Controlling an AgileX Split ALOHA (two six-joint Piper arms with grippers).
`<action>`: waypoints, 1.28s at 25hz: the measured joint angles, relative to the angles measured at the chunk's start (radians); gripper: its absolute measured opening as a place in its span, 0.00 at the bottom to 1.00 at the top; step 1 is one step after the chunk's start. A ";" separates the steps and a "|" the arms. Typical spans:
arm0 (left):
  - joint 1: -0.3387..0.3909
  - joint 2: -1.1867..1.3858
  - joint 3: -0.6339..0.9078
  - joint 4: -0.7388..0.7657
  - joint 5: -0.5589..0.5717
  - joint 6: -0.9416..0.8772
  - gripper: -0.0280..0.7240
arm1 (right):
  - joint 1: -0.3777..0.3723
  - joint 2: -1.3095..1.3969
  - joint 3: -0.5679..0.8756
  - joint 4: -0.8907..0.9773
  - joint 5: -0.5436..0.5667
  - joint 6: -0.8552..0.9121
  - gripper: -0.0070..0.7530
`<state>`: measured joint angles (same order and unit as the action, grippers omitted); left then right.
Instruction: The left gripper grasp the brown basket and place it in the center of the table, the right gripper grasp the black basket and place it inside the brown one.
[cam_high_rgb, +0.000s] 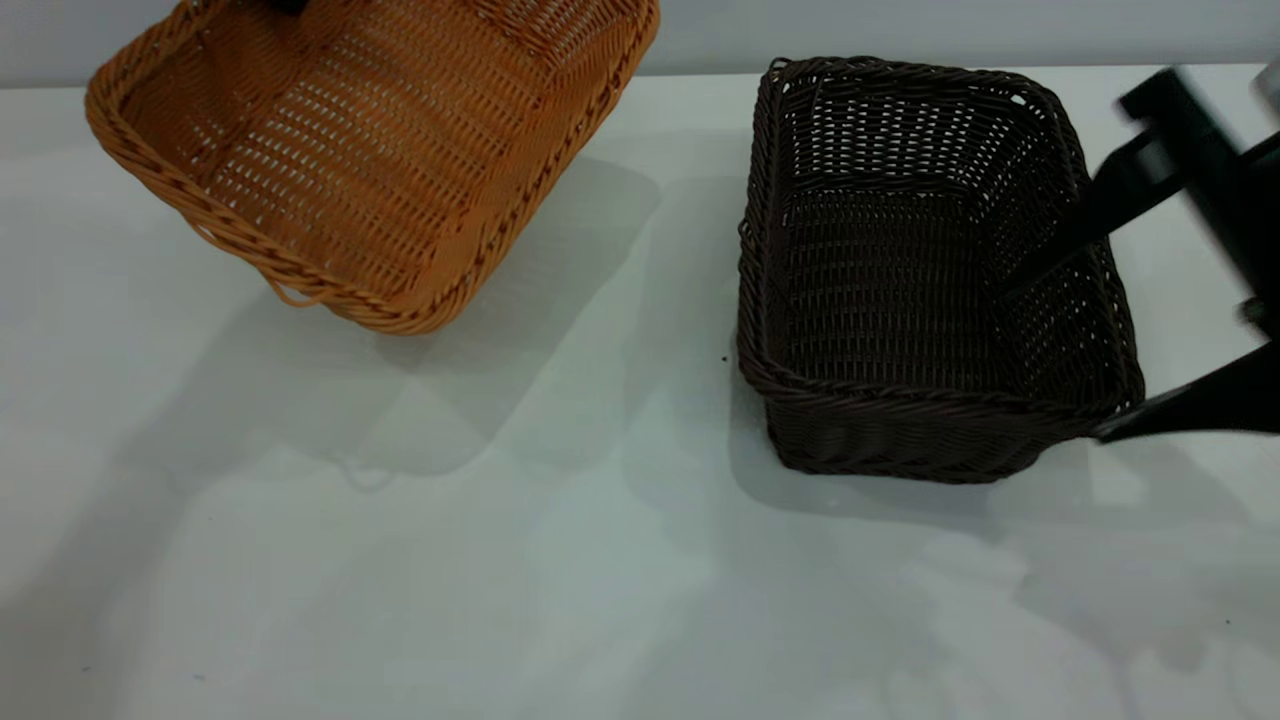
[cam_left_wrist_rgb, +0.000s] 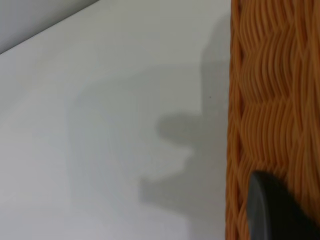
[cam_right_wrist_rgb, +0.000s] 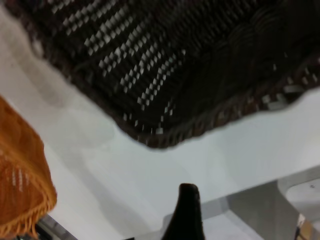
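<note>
wicker brown basket hangs tilted above the table at far left, left gripper's jaws holding its wall. right gripper, jaws wide, straddles the black basket's right wall.

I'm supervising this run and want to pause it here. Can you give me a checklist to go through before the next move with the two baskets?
1. Brown basket lifted off the table: ok, it hangs tilted, its shadow lying apart below it.
2. Left pincer's hold on the brown basket: cannot tell; only a dark finger against the weave shows.
3. Table centre free for the brown basket: ok, bare surface there.
4. Right pincer around the black basket's right wall: ok, one finger inside, one outside.
5. Right pincer shut on that wall: not ok, wide apart.
6. Black basket flat on the table: ok.
</note>
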<state>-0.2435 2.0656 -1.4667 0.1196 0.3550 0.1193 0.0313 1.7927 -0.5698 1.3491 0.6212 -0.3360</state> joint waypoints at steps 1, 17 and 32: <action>0.000 0.000 0.000 0.000 0.000 0.001 0.14 | 0.012 0.028 -0.002 0.046 -0.001 -0.030 0.78; 0.000 0.000 0.000 0.001 -0.003 0.004 0.14 | 0.060 0.289 -0.073 0.435 -0.055 -0.310 0.76; 0.000 0.000 0.000 0.001 -0.010 0.023 0.14 | 0.034 0.360 -0.099 0.469 -0.098 -0.384 0.20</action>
<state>-0.2435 2.0656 -1.4667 0.1205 0.3449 0.1419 0.0651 2.1530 -0.6689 1.8183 0.5229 -0.7197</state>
